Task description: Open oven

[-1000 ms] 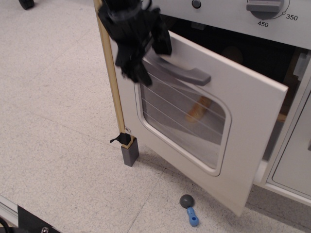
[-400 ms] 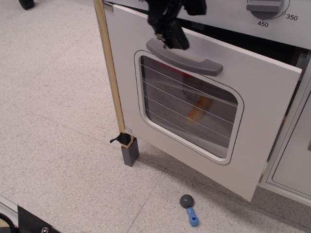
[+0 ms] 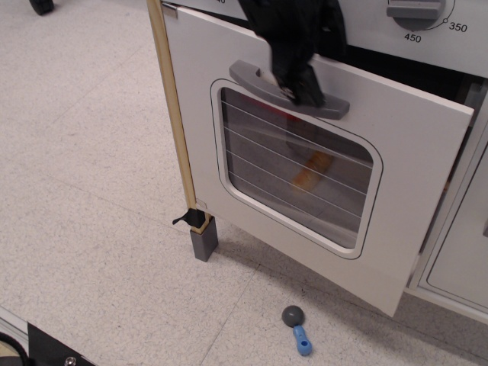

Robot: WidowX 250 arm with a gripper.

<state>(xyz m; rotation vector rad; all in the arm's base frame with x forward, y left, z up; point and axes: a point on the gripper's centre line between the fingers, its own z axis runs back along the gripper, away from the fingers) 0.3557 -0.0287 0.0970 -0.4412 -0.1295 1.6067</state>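
The white toy oven's door (image 3: 412, 168) hangs partly open, hinged at the left and swung outward, with a dark gap along its top edge. Its grey bar handle (image 3: 248, 76) runs above the rounded clear window (image 3: 297, 175) crossed by thin lines. The grey dial panel (image 3: 366, 19) sits above, with a dial (image 3: 415, 9) marked 350 and 450. My black gripper (image 3: 303, 82) comes down from the top of the view and lies over the middle of the handle. Its fingers overlap the bar and I cannot tell how they stand.
An orange object (image 3: 309, 171) shows through the window. A wooden post (image 3: 175, 130) with a grey foot (image 3: 203, 242) flanks the oven's left side. A blue and grey toy utensil (image 3: 297, 329) lies on the speckled floor below the door. A white cabinet door (image 3: 465, 259) is at the right.
The gripper has moved from the handle's left end to the right, then down onto its middle. The door has swung back from a wider opening and has held still since.
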